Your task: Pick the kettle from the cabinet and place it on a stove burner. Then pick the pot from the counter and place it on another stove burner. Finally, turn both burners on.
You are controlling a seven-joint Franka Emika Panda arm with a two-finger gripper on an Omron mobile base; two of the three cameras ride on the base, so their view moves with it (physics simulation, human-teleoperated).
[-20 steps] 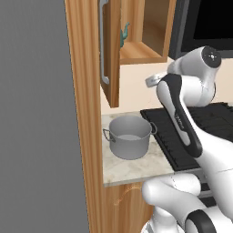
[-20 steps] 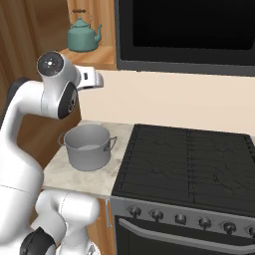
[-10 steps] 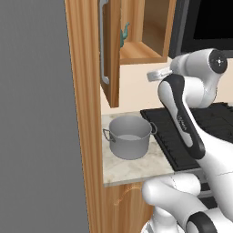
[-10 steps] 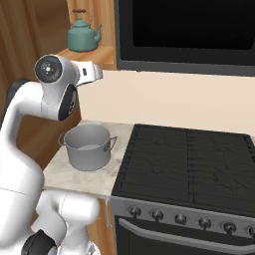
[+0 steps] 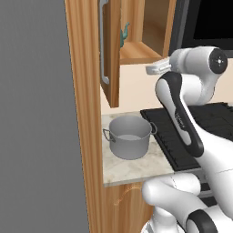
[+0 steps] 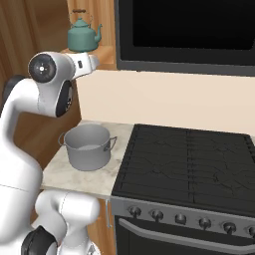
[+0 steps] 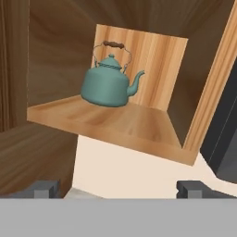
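Note:
The teal kettle [image 7: 107, 83] stands upright on the shelf of the open wooden cabinet [image 7: 115, 122], spout to the right; it also shows on that shelf as the kettle [image 6: 82, 36] and peeks past the door as the kettle [image 5: 124, 34]. My gripper [image 7: 118, 190] is open, fingertips [image 7: 44, 187] far apart, below and short of the shelf edge, holding nothing. The hand [image 6: 89, 61] hangs just under the shelf. The grey pot [image 6: 88, 146] sits on the marble counter [image 6: 64, 174], left of the black stove burners [image 6: 189, 164]. The pot [image 5: 129, 136] is empty.
The cabinet door [image 5: 110, 50] stands open with its silver bar handle [image 5: 103, 45] toward me. A black microwave [image 6: 184, 30] hangs above the stove. A row of knobs [image 6: 179, 219] lines the stove front. A wooden side panel [image 5: 84, 113] borders the counter's left.
The hand has risen and reached closer to the cabinet shelf. Kettle and pot have not moved.

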